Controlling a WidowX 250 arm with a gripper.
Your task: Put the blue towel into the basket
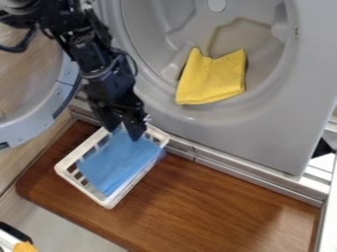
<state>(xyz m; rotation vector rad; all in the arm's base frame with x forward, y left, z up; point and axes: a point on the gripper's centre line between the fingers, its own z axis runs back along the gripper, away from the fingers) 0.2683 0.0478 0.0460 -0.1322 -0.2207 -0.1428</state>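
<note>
It looks like a laundry area, with a grey washer or dryer (276, 133), its round door (46, 118) open, a yellow cloth (211, 78) in the opening.

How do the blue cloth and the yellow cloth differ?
The blue towel lies spread in the white basket; the yellow cloth rests over the washer opening's rim. The blue towel looks plain, while the yellow cloth has small dark specks. Both are soft-looking cloths with straight edges.
</note>
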